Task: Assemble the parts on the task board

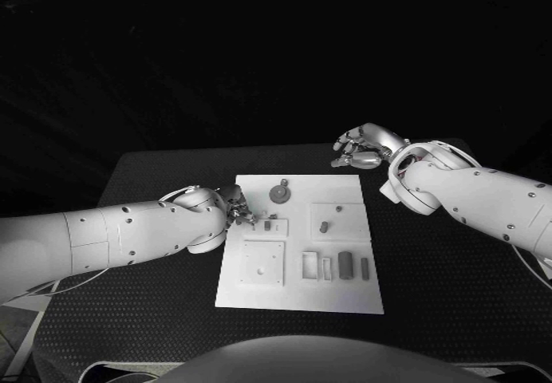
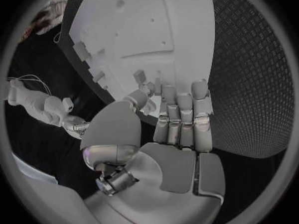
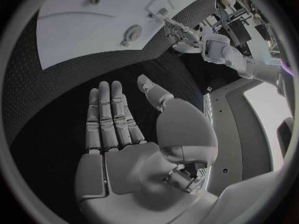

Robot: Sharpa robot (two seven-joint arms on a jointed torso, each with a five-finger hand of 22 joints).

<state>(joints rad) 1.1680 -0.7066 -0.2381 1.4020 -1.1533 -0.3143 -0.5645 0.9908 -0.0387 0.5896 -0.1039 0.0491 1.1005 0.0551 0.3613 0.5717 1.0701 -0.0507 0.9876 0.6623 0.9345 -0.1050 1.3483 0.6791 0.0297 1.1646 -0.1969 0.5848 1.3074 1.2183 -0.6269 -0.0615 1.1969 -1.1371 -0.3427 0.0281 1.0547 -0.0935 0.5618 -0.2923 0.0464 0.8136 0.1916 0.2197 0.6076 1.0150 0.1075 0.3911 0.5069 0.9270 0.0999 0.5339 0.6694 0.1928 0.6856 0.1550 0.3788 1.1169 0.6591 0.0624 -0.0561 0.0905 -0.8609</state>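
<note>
The white task board (image 1: 345,299) lies mid-table, also seen in the left wrist view (image 2: 149,30) and the right wrist view (image 3: 87,30). On it are a round part (image 1: 280,192), small upright parts (image 1: 268,224) and long grey parts (image 1: 346,262) near the front. My left hand (image 1: 234,207) is at the board's left edge, its straight fingers (image 2: 181,109) reaching over the rim beside the small upright parts, gripping a small part. My right hand (image 1: 361,148) hovers over the black table behind the board's far right corner, its fingers (image 3: 109,114) loosely curled, holding nothing.
A wide and a narrow open-topped box stand on the board's front half. Black matting (image 1: 448,271) surrounds the board on every side. My right forearm (image 1: 483,199) crosses the table's right side.
</note>
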